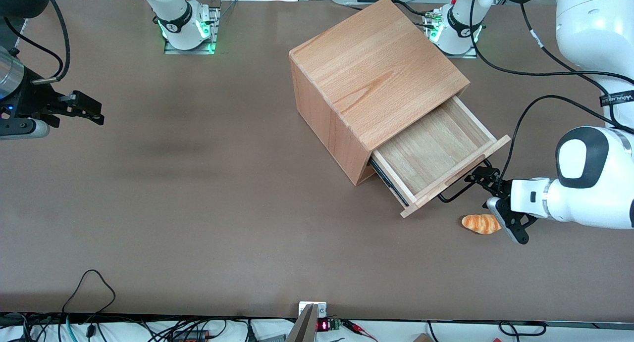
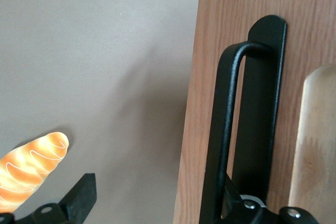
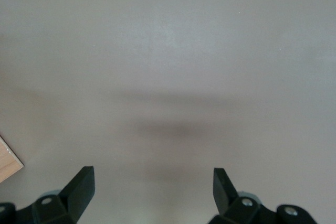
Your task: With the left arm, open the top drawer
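Top drawer point(image 1: 436, 156) pulled out; pincer point(image 1: 500, 203) beside handle point(image 1: 458, 188).

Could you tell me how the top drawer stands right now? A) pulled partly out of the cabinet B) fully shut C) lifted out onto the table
A: the top drawer juts from the cabinet, its bare inside showing, with the left arm's gripper at its handle.

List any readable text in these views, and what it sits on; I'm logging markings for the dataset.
"WANJEES" or similar, white letters on a black band on the left arm; not fully legible.
Red digits on a small display at the table edge: unreadable.
None on the top drawer, nor the pincer at its handle.
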Action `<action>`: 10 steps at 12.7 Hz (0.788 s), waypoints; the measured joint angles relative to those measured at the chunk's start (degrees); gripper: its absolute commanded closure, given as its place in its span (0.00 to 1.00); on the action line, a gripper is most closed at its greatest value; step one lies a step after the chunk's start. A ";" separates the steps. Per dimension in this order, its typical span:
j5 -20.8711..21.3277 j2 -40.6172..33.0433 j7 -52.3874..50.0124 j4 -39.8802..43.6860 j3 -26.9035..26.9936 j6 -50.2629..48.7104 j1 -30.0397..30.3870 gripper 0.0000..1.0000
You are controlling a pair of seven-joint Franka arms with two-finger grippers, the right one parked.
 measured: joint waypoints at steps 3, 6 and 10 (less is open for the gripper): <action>0.00 -0.01 0.00 2.45 0.00 -0.20 0.27 0.00; 0.00 -0.02 -0.03 3.05 0.00 -0.42 0.65 0.00; 0.01 -1.20 -0.07 4.41 0.04 -0.80 2.49 0.00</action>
